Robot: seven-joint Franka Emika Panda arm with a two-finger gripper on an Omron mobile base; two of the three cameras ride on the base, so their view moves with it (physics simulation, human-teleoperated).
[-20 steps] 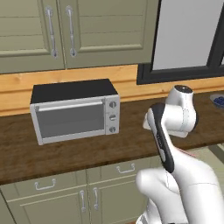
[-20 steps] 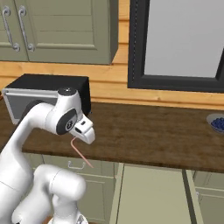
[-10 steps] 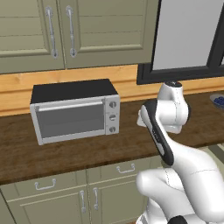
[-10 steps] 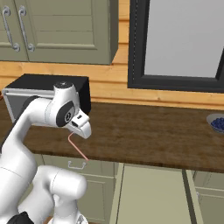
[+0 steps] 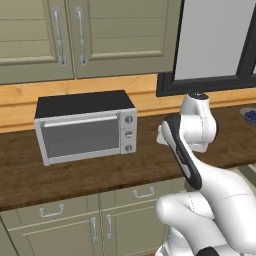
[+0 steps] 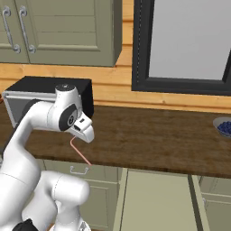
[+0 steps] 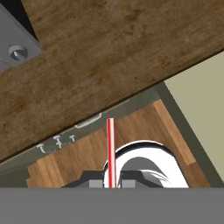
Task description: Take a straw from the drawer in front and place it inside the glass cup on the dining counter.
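My gripper is shut on the straw, a thin reddish-pink stick that runs straight out from between the fingertips. From the right base view the straw slants down and to the right from the gripper, in front of the worktop's front edge. The drawer stands pulled open below the worktop, to the right of the arm, and its pale inside also lies at the right of the hand view. The glass cup and the dining counter are out of view.
A grey microwave sits on the dark wood worktop just left of the arm. A bowl stands at the worktop's far right. Green cabinets hang above, and a dark-framed window fills the wall to the right.
The arm has swung a little to the left and the hand has turned, carrying the straw with it. The grip on the straw is unchanged.
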